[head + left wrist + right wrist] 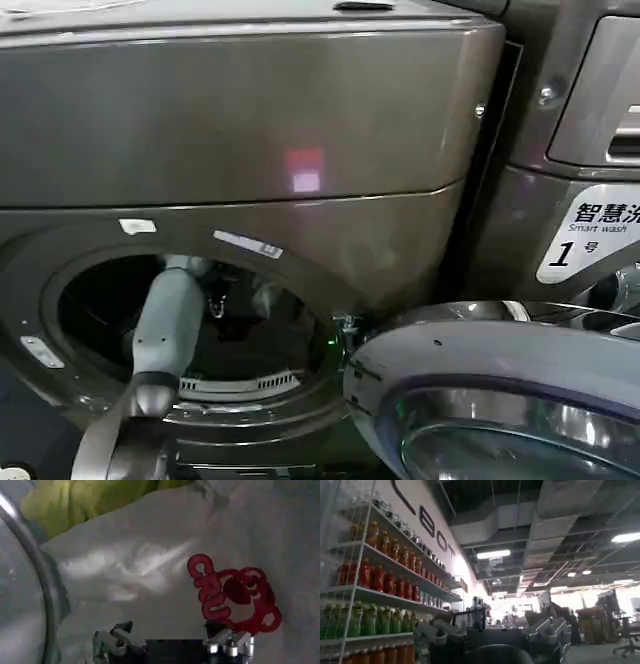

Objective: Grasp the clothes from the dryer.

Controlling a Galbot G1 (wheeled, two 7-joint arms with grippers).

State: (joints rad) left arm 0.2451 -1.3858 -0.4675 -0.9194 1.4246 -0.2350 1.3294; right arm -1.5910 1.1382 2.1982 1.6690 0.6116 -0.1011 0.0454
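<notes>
The dryer (250, 110) is a grey front-loader with its round door (470, 365) swung open at the lower right. My left arm (165, 325) reaches through the opening into the dark drum. In the left wrist view the clothes lie right ahead: a white garment (135, 575) with a red print (227, 592), and a yellow-green piece (85, 500) beyond it. My left gripper (172, 641) is open, its fingers (117, 641) spread wide just short of the white cloth, with nothing between them. My right gripper (495, 635) is open, holds nothing and points away into the room.
The drum's curved metal rim (47, 595) runs along one side of the clothes. A second machine with a white "1" label (590, 240) stands to the right. Shelves of bottles (375, 580) show in the right wrist view.
</notes>
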